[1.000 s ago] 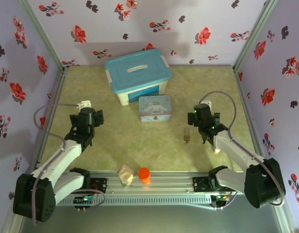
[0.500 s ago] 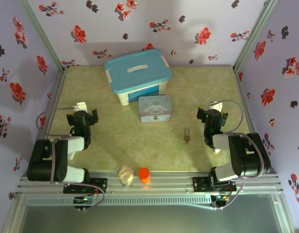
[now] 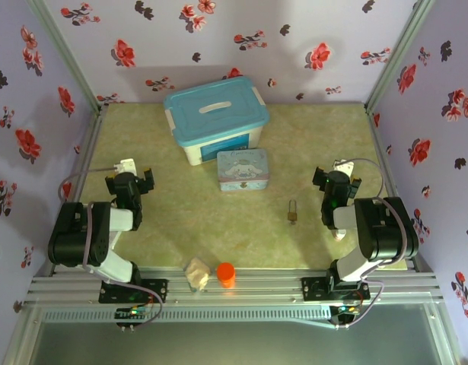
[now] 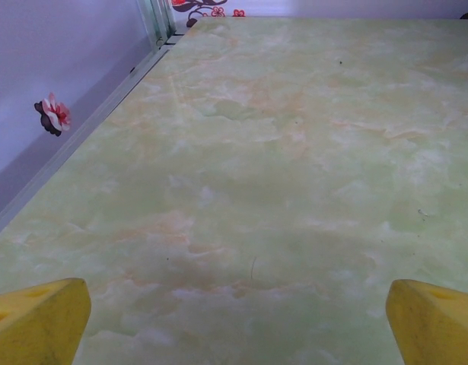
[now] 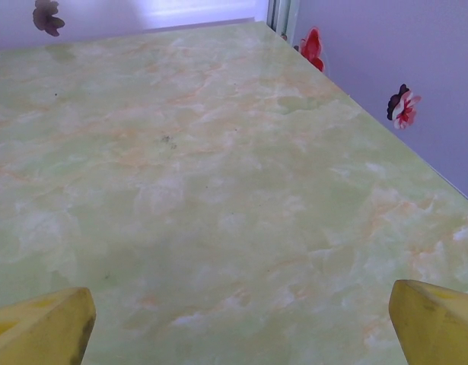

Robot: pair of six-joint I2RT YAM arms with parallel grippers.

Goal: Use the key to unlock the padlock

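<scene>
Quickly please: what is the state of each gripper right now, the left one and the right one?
Left gripper: open, holding nothing.
Right gripper: open, holding nothing.

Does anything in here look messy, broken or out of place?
Nothing looks spilled or broken. The box sits turned a little askew, and the padlock lies by itself on the table, apart from everything else.

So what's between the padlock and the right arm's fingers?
Nothing. In the top view there is just bare green table between the padlock and the right fingers.
</scene>
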